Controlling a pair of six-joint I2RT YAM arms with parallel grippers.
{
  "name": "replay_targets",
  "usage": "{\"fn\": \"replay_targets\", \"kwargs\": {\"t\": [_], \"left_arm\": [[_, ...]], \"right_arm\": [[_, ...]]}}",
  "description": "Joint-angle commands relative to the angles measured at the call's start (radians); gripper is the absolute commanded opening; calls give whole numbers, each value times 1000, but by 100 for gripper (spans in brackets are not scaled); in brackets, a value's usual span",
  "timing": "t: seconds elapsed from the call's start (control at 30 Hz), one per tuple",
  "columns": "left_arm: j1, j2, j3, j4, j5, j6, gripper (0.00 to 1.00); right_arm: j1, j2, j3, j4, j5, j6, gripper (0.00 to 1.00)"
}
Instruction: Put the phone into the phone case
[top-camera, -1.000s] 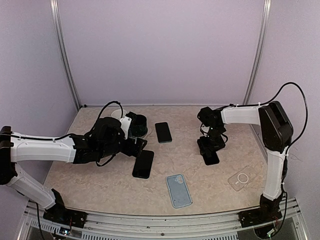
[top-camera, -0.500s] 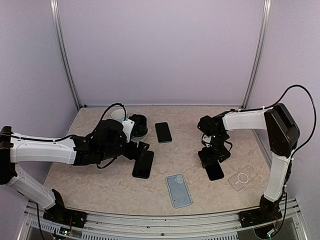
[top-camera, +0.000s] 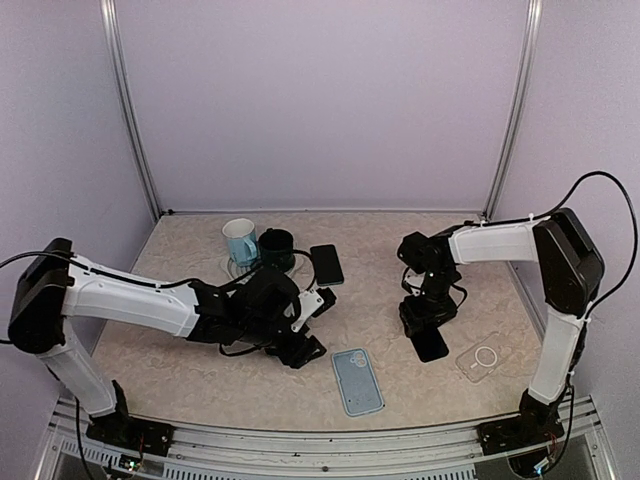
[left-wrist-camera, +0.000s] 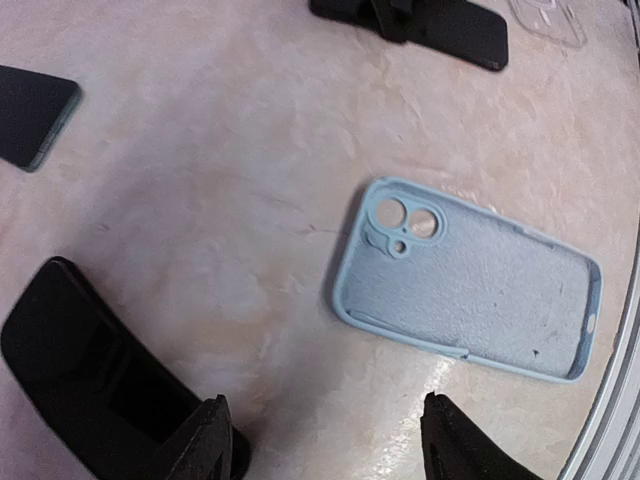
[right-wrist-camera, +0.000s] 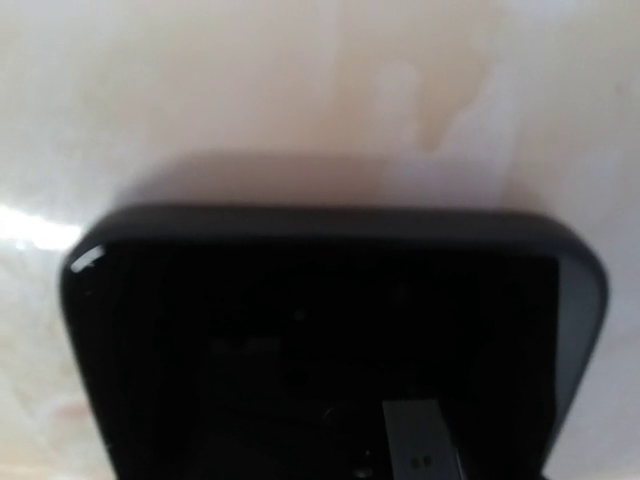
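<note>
left end effector (left-wrist-camera: 330, 445) hangs low over the counter (top-camera: 200, 385) with its fingertips (left-wrist-camera: 212, 440) spread apart and only bare marbled surface between them, pinching nothing; the left-hand finger in the wrist view sits against a dark phone (left-wrist-camera: 70, 370) lying flat, and from above the arm hides most of that phone

just beyond the fingers, towards the near rail, lies the pale blue phone case (left-wrist-camera: 470, 285), open side up, empty, with two round camera holes and a smaller one at one end; nothing lies between it and the fingers

further right, close to the near right corner, a clear case (top-camera: 484, 356) lies flat with a white ring and a short bar marked on it; i can read no lettering on it

just left of the clear case a black phone (top-camera: 431, 345) lies on the counter with the right end effector (top-camera: 425, 318) directly over its far end; the right wrist view is filled by the phone's rounded end and does not show the fingers, so i cannot tell whether they are spread or pinching it

towards the back a third phone (top-camera: 326, 264) lies flat, just behind the left end effector, and left of it stand a black mug (top-camera: 277, 247) and a light blue mug (top-camera: 239, 240) side by side, upright
</note>
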Motion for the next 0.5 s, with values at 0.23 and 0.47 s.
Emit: {"fn": "replay_targets", "kwargs": {"t": [0.23, 0.47], "left_arm": [[-60, 216, 94, -155, 295, 115, 56], [-63, 355, 196, -124, 359, 144, 54]], "right_arm": [[16, -177, -96, 147, 30, 29, 51], [28, -296, -182, 247, 53, 65, 50]]}}
